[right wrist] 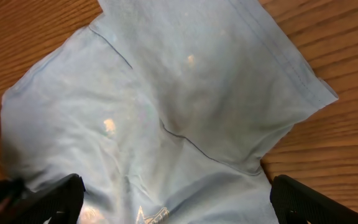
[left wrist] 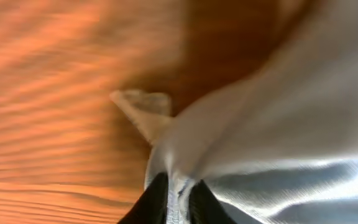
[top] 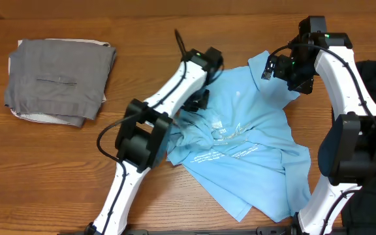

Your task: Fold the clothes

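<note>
The light blue T-shirt lies crumpled on the wooden table, in the middle and to the right, not flat and with many wrinkles. Small white print shows on the side that faces up. One sleeve or corner points to the far right, and the hem part spreads toward the near side.

The left gripper is at the left far part of the shirt. Its two black fingers stand close together, and a raised fold of the blue fabric is pinched between them. The left wrist view is blurred, so I cannot tell which part of the shirt this fold is.

The right gripper hangs above the far right part of the shirt. Its jaws are wide apart and nothing is between them; under them I see a seam and a hemmed edge of the fabric.

A pile of grey folded cloth lies at the far left of the table, well apart from the shirt
</note>
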{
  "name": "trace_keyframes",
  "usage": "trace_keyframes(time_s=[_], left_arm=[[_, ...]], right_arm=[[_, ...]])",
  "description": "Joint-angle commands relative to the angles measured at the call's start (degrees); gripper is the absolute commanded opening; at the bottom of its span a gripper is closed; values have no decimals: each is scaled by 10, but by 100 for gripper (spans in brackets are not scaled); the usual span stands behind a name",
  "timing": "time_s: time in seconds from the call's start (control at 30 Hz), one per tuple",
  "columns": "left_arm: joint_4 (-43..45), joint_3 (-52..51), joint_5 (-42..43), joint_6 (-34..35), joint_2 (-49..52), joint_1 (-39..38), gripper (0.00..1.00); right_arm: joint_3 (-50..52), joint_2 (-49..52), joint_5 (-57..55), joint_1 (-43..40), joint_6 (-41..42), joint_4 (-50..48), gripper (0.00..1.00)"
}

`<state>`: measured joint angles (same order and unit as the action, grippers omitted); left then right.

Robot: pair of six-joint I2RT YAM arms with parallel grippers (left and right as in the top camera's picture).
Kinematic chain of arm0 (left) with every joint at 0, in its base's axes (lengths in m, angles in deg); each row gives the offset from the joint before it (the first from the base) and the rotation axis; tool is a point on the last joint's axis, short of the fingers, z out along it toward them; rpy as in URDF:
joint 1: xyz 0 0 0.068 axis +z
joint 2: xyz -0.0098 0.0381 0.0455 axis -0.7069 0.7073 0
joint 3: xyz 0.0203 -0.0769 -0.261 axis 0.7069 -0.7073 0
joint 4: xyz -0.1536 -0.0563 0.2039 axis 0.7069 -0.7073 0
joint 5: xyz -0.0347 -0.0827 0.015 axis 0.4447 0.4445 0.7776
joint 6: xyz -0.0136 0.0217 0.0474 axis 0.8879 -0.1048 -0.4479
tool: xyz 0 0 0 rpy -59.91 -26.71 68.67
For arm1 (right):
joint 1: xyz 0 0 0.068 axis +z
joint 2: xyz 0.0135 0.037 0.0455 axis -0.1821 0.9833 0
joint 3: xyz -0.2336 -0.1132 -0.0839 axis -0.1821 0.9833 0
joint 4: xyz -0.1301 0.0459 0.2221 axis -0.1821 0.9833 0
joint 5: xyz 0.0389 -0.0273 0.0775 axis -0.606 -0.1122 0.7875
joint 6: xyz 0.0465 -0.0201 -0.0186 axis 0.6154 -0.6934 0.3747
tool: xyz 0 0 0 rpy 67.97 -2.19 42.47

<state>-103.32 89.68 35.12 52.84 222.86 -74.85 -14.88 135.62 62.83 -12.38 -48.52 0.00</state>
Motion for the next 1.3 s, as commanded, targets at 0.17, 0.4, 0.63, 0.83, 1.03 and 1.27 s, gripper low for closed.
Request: trace_keyframes(time_s=[0.17, 0.4, 0.63, 0.83, 1.03, 1.27], left_arm=[[9, -2, -19, 10, 15, 114, 54], [0, 55, 46, -31, 12, 160, 77], [-80, 201, 46, -22, 0, 156, 78], [-152, 245, 92, -14, -1, 144, 63], [-198, 237, 124, -41, -1, 117, 4], [-223, 238, 136, -46, -2, 69, 4]], right_arm=[[-10, -15, 3, -2, 0, -2, 100], [-10, -15, 3, -2, 0, -2, 100], [-10, -15, 3, -2, 0, -2, 100], [-10, -15, 3, -2, 0, -2, 100], [-10, -15, 3, -2, 0, -2, 100], [-10, -15, 3, -2, 0, -2, 100]])
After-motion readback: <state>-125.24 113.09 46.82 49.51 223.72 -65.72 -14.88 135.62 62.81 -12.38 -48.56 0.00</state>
